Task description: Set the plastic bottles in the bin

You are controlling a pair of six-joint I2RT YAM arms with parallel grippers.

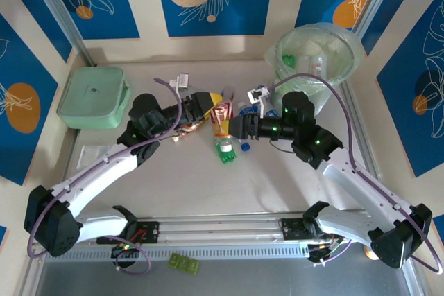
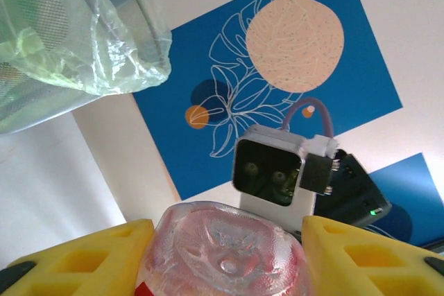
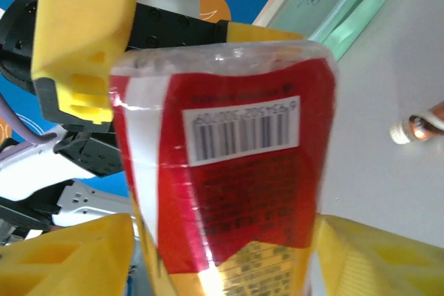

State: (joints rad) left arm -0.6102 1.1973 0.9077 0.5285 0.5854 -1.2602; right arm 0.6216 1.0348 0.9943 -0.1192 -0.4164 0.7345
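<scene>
Left end effector clamped on red-labelled bottle; right end effector straddles the same bottle, grip indeterminate.

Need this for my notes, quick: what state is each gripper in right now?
Left gripper: closed on the red-labelled bottle.
Right gripper: fingers flank that same bottle; whether it grips cannot be told.

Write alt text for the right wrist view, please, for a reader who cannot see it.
A red-labelled plastic bottle, barcode facing the camera, stands between the yellow fingers of the right hand, its far end held by the left hand. Behind, a mint-green box sits on the table and a small orange-and-white bottle lies at the right edge.
</scene>
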